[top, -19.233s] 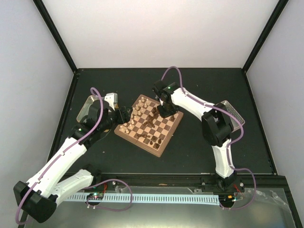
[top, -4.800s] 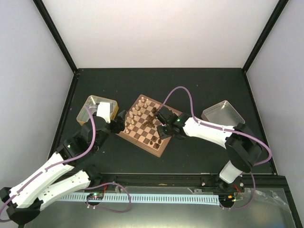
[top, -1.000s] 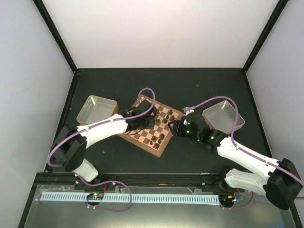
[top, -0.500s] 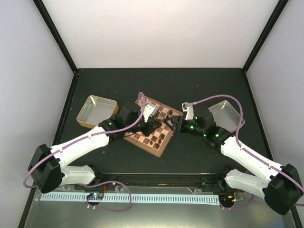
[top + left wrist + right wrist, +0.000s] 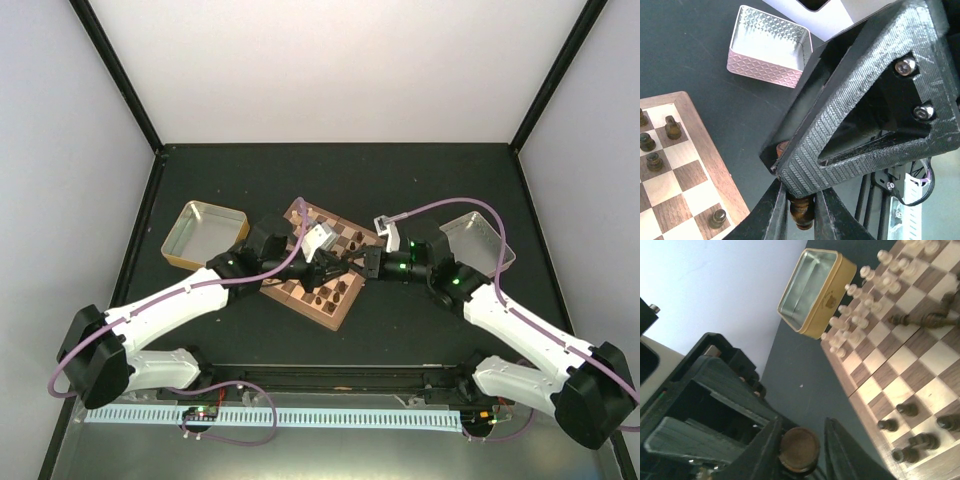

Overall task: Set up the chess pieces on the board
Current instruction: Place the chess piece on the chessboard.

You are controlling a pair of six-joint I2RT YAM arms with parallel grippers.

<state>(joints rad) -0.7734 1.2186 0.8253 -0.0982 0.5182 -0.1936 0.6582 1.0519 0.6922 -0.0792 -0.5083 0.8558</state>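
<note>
The board [image 5: 336, 318] lies angled mid-table, with pale chess pieces [image 5: 865, 295] lined along one side and dark ones [image 5: 910, 410] along the other. Two dark pieces [image 5: 925, 317] lie toppled on middle squares. Both grippers meet tip to tip above the board's right part. My left gripper [image 5: 801, 200] is shut on a dark brown chess piece [image 5: 801, 214], held sideways in the air. My right gripper [image 5: 801, 432] has its jaws drawn in on that piece's round base [image 5: 799, 449] from the opposite side. In the top view the piece is mostly hidden between the left gripper [image 5: 328, 268] and the right gripper [image 5: 346, 262].
A gold-rimmed metal tray [image 5: 203, 233] sits left of the board, and a silver tray [image 5: 478, 243] sits to the right, partly under the right arm. Purple cables loop over both arms. Black frame posts edge the table.
The right gripper has risen to meet the left gripper, and its jaws have widened from nearly shut and are now closing onto the dark piece. The left gripper has closed on that piece.
</note>
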